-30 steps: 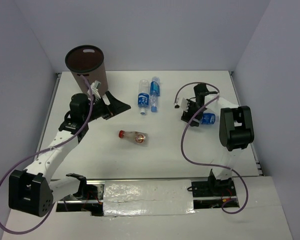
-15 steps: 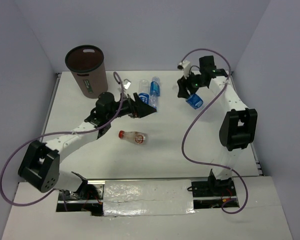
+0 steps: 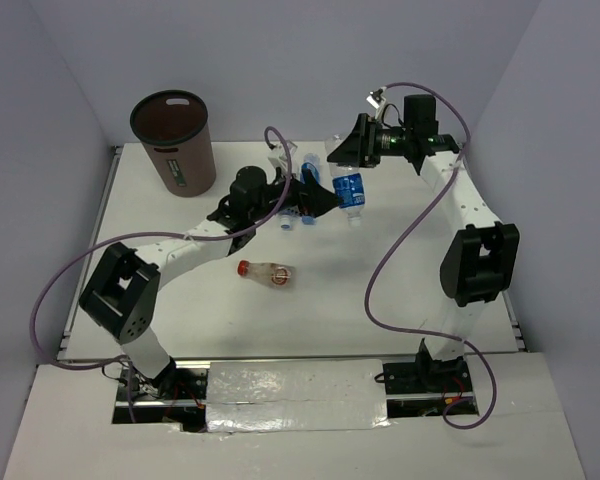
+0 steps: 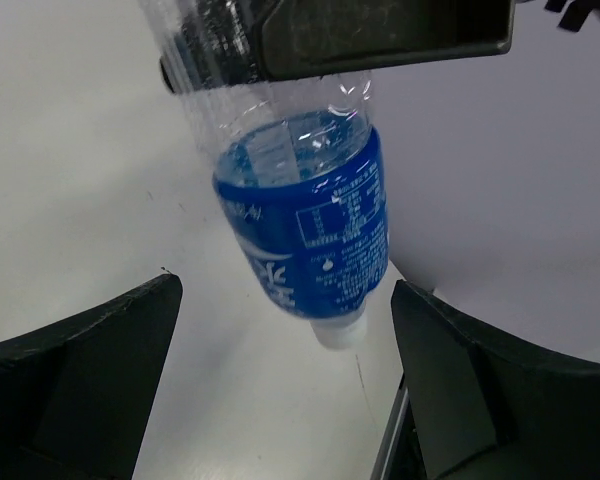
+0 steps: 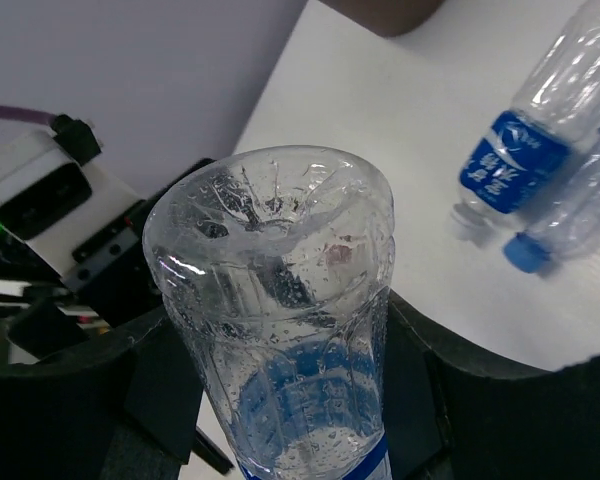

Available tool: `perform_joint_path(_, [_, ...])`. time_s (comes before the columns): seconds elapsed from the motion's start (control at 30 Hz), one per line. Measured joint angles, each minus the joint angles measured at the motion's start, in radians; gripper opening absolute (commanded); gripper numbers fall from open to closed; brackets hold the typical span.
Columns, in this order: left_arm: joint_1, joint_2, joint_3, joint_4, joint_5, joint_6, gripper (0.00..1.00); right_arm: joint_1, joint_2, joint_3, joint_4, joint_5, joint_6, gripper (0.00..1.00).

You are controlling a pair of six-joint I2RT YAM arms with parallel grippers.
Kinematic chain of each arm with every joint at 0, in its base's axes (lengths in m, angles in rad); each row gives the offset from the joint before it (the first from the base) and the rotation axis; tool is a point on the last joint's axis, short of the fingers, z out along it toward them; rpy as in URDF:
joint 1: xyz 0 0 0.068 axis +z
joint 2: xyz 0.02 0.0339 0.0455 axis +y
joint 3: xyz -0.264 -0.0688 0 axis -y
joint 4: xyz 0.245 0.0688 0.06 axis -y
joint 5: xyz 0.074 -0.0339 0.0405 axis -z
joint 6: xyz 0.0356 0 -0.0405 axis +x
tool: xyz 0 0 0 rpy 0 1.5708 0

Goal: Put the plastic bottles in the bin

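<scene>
While the right end effector (image 5: 280, 330) grips a bottle (image 4: 305, 230), the open left end effector (image 4: 285, 300) should close next.

Blue-labelled clear bottle (image 4: 305, 225), dark-brown bin (image 3: 175, 142)

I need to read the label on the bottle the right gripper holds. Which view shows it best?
Left wrist: the held bottle hangs neck down, with its blue label large and facing the camera. The right wrist view shows mostly its clear base, and the top external view shows the whole bottle, but small.
</scene>
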Motion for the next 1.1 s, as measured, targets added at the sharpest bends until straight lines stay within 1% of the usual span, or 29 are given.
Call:
perform_joint_path(0.13, [-0.018,0.035,0.043,0.025,-0.01,-0.001,0.99,0.008,-0.015,-0.081,0.154,-0.026,0.207,0.4])
perform_joint_path(0.27, [-0.028,0.045,0.06,0.051,-0.013,-0.012,1.0,0.017,-0.053,-0.177,0.321,-0.037,0.361,0.41])
perform_joint_path(0.4, [-0.031,0.045,0.06,0.074,-0.004,-0.032,0.99,0.037,-0.109,-0.249,0.447,-0.042,0.45,0.43])
perform_joint_path(0.5, [-0.033,0.045,0.062,0.075,0.011,-0.044,0.96,0.056,-0.147,-0.307,0.573,-0.043,0.505,0.46])
perform_joint_path(0.6, [-0.035,0.045,0.064,0.073,0.016,-0.048,0.81,0.067,-0.166,-0.347,0.656,-0.044,0.533,0.56])
perform_joint_path(0.63, [-0.037,0.045,0.065,0.072,0.017,-0.049,0.7,0.069,-0.167,-0.351,0.669,-0.043,0.533,0.6])
perform_joint_path(0.67, [-0.038,0.045,0.065,0.068,0.017,-0.052,0.63,0.071,-0.167,-0.353,0.679,-0.043,0.527,0.71])
perform_joint_path(0.7, [-0.037,0.044,0.065,0.064,0.018,-0.056,0.48,0.071,-0.167,-0.354,0.682,-0.043,0.521,0.75])
perform_joint_path(0.73, [-0.035,0.042,0.066,0.06,0.022,-0.059,0.42,0.071,-0.167,-0.354,0.681,-0.043,0.511,0.85])
perform_joint_path(0.77, [-0.034,0.04,0.066,0.053,0.026,-0.059,0.31,0.072,-0.167,-0.354,0.678,-0.043,0.506,0.88])
perform_joint_path(0.8, [-0.032,0.036,0.066,0.043,0.026,-0.059,0.26,0.073,-0.167,-0.352,0.668,-0.045,0.488,0.96])
perform_joint_path(0.83, [-0.029,0.032,0.065,0.026,0.026,-0.059,0.22,0.073,-0.168,-0.348,0.646,-0.045,0.464,1.0])
perform_joint_path(0.97, [0.019,0.0,0.058,-0.076,0.029,-0.04,0.17,0.067,-0.174,-0.294,0.537,-0.04,0.302,1.0])
perform_joint_path(1.1, [0.133,-0.075,0.036,-0.174,0.034,-0.025,0.15,0.044,-0.198,-0.224,0.404,-0.041,0.083,1.0])
